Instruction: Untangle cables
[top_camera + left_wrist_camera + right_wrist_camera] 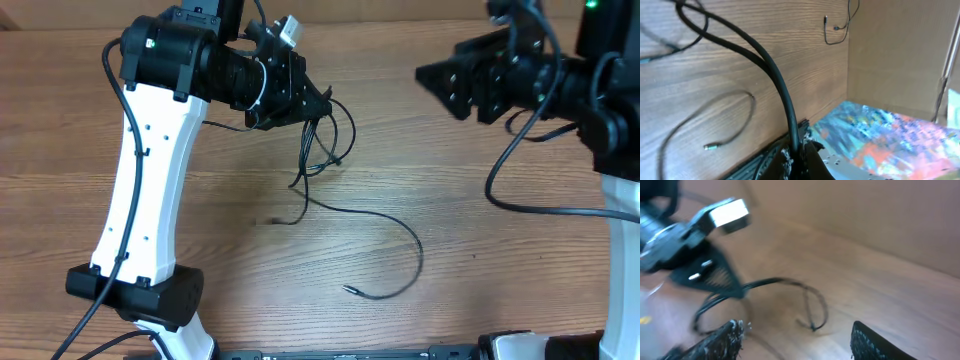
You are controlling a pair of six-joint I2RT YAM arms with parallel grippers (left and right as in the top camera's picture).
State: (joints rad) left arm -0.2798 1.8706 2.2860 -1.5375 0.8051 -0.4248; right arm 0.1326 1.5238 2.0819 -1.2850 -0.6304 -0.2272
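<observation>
The cables (318, 150) are thin black cords looped in a small tangle that hangs from my left gripper (325, 105). One long strand (405, 232) trails over the wooden table to a plug end (350, 290). In the left wrist view the jaws (799, 160) are shut on a black cord (771, 67), and a loose strand with a plug (711, 146) lies on the table. My right gripper (428, 75) is to the right of the tangle, apart from it. Its fingers (797, 340) are partly open and empty, facing the hanging loop (812, 302).
A brown wall (400, 10) bounds the table at the back. A black rail (350, 353) runs along the front edge. A blurred, colourful surface (890, 135) fills the lower right of the left wrist view. The white arm bases stand at both sides.
</observation>
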